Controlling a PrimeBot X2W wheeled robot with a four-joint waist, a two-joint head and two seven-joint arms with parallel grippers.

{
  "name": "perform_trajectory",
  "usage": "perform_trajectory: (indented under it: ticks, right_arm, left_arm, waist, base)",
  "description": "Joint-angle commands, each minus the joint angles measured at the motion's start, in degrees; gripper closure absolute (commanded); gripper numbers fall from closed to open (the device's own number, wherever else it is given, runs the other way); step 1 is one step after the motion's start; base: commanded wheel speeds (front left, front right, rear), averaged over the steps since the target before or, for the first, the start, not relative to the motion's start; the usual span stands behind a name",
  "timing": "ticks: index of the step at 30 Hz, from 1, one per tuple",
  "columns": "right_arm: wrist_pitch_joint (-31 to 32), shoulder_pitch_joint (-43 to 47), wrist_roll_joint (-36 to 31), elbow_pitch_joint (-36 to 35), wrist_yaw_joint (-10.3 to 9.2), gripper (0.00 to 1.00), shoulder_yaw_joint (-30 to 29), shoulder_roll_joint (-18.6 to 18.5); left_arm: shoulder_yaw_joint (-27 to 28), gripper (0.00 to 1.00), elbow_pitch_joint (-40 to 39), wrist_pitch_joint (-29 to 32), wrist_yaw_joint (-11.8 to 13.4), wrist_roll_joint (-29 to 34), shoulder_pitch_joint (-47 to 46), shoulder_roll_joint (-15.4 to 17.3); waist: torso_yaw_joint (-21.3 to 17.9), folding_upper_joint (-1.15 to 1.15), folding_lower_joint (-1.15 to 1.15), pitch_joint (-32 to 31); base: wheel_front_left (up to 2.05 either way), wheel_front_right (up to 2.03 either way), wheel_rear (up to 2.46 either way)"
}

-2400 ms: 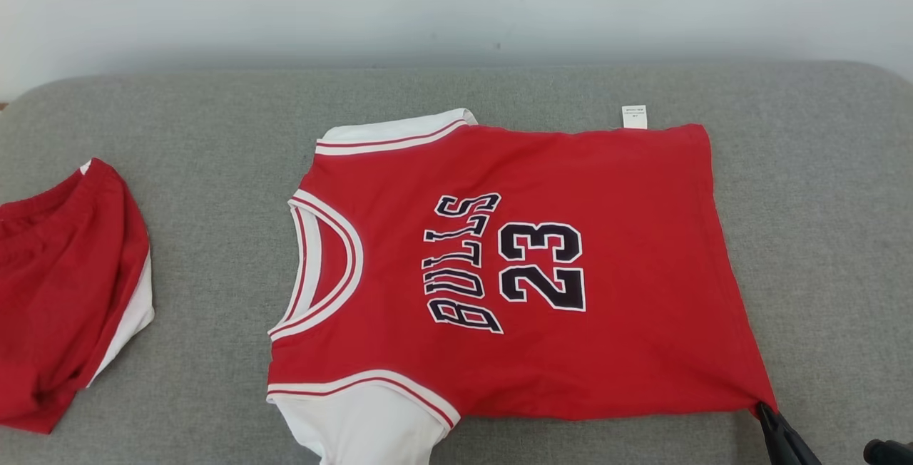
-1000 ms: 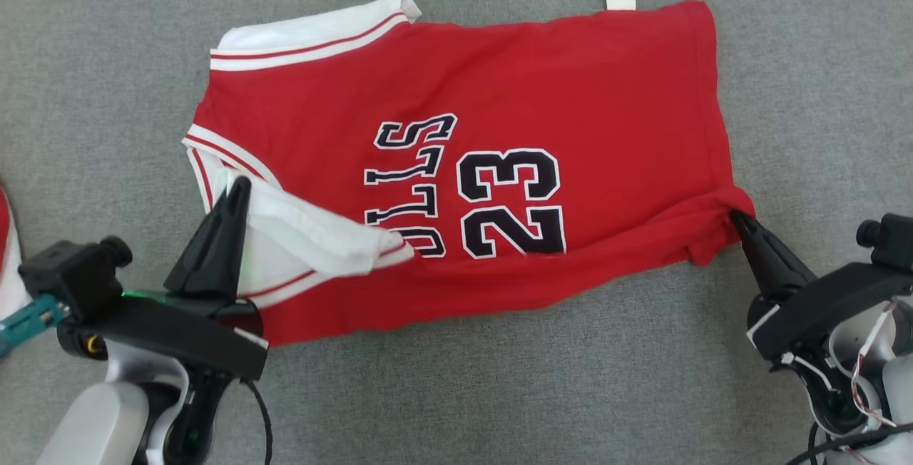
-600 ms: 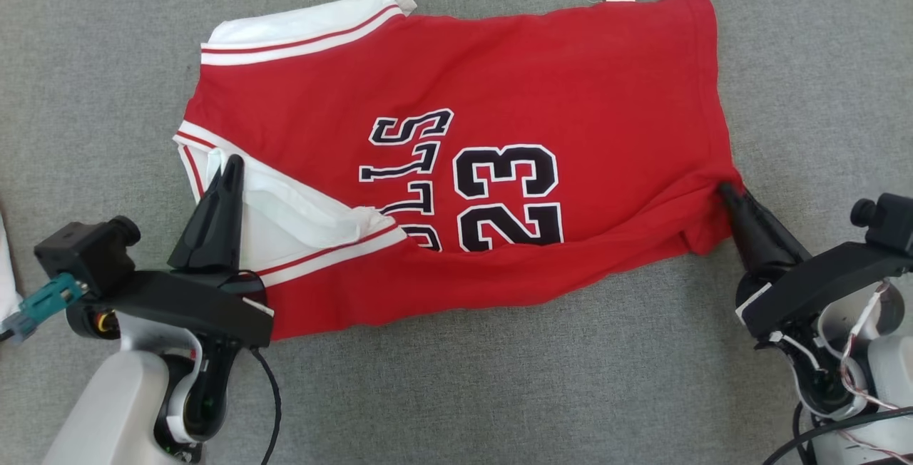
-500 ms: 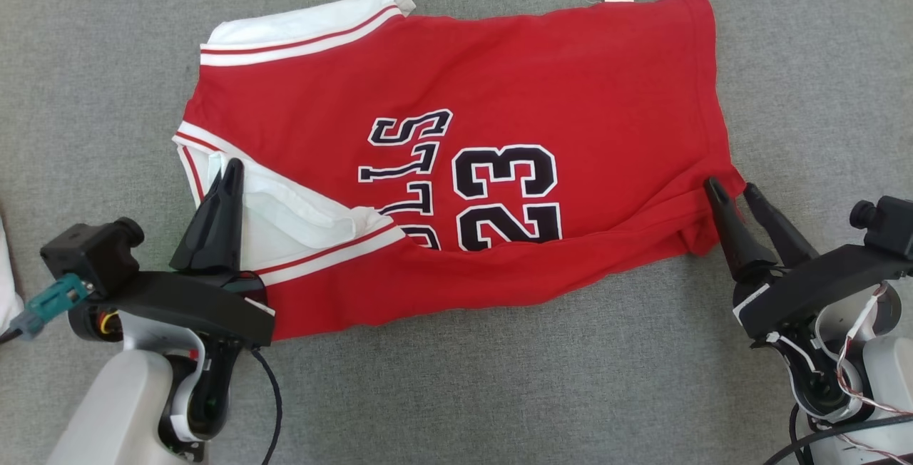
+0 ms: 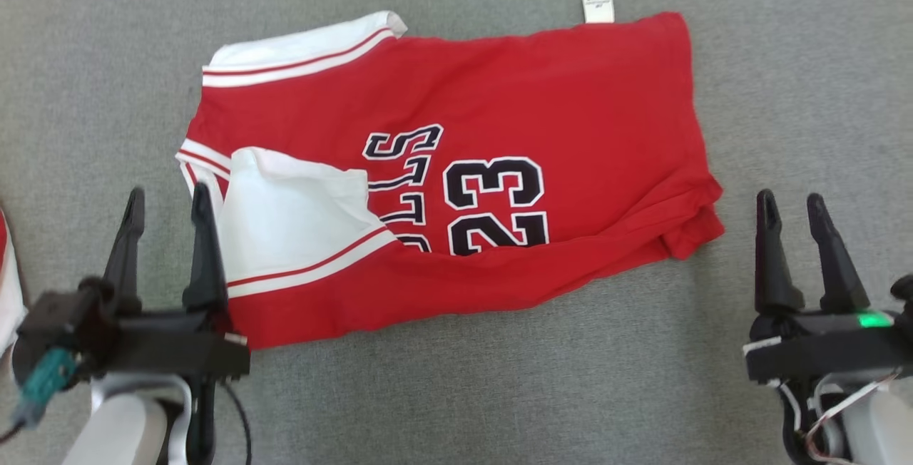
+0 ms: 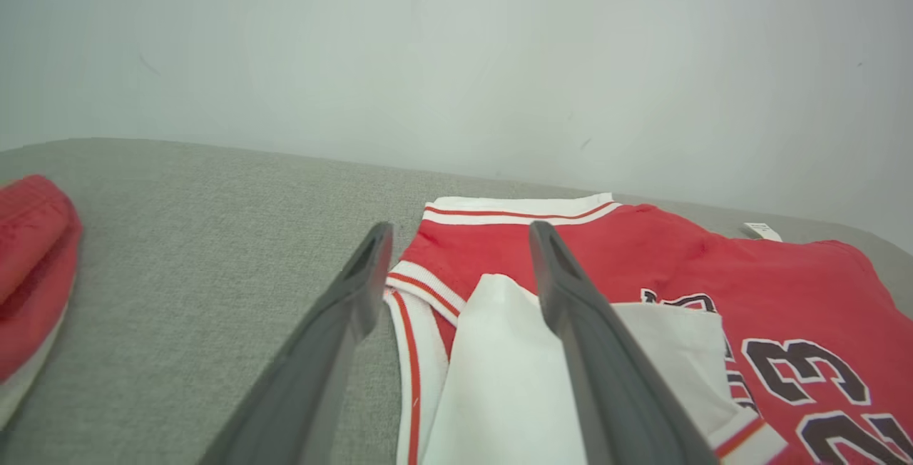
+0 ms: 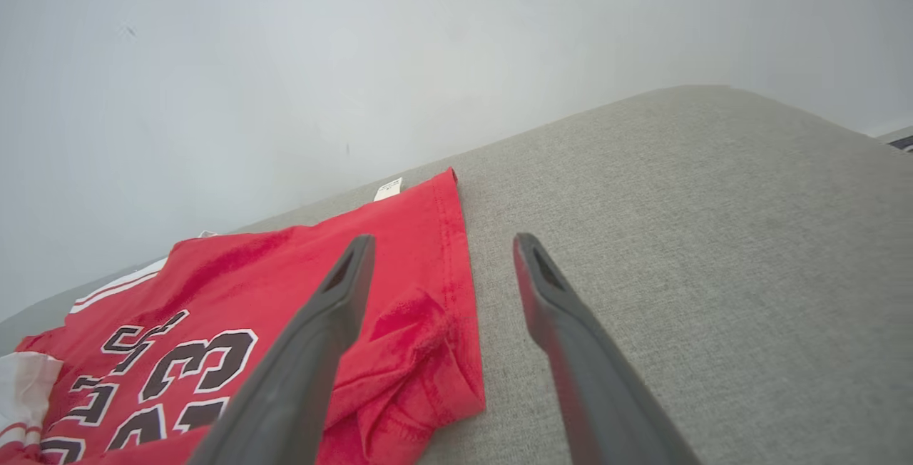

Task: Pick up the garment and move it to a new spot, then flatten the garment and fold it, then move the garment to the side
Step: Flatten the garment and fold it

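The garment (image 5: 556, 101) is a red jersey with white trim and black "BULLS 23" lettering, lying on the grey cushioned surface (image 5: 456, 394). Its near long edge is folded over the body, with the white sleeve (image 5: 285, 226) lying across the letters. My left gripper (image 5: 164, 197) is open just left of that sleeve, holding nothing. My right gripper (image 5: 788, 201) is open to the right of the rumpled hem corner (image 5: 688, 233), clear of the cloth. The jersey (image 6: 642, 251) lies past my left fingers (image 6: 570, 322). The bunched corner (image 7: 421, 351) lies beside my right fingers (image 7: 321, 336).
A second red garment with white lining lies at the far left (image 6: 28, 265), its edge just showing in the head view (image 5: 6, 287). A pale wall (image 6: 456, 51) rises behind the cushion. A white label (image 5: 598, 6) sticks out from the jersey's far edge.
Both grippers opened and let go of the jersey's near edge, then drew back toward me. The folded edge and white sleeve now rest on the body. The head camera shifted slightly.
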Motion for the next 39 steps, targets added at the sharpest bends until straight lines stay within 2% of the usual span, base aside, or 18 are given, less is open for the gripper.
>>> perform_trajectory:
  ticks: [1,8,13,26,39]
  right_arm:
    - [-1.1,0.8,-1.4,0.1,0.0,0.0,0.1,0.5]
    - [-3.6,3.8,-8.7,0.9,0.0,0.0,0.2,1.4]
    - [-4.0,6.5,-11.3,2.2,0.0,0.0,-0.1,1.6]
    - [-3.3,10.6,-13.2,4.1,0.0,0.0,-0.2,3.2]
    - [-1.3,7.6,-12.2,5.2,0.0,0.0,-0.3,2.9]
  left_arm:
    - [0.2,0.0,-0.5,-0.4,0.6,0.9,1.7,0.7]
    - [-0.6,0.0,-3.1,-1.0,4.3,4.9,9.1,2.4]
    - [-1.3,0.0,-4.0,-1.1,5.7,5.8,13.2,2.3]
    - [-2.8,0.0,-4.1,0.1,6.7,4.9,17.9,2.2]
    - [-4.3,0.0,-2.6,1.7,6.2,5.1,15.3,2.0]
  waist:
    - [-0.6,-0.01,0.0,-1.2]
    - [-0.8,-0.01,0.0,-4.5]
    - [0.0,-0.01,0.0,-6.6]
    - [0.7,-0.01,0.0,-9.8]
    - [0.9,-0.01,0.0,-8.7]
  base:
    - [0.0,0.0,0.0]
    - [0.0,0.0,0.0]
    - [0.0,0.0,0.0]
    - [0.0,0.0,0.0]
    - [0.0,0.0,0.0]
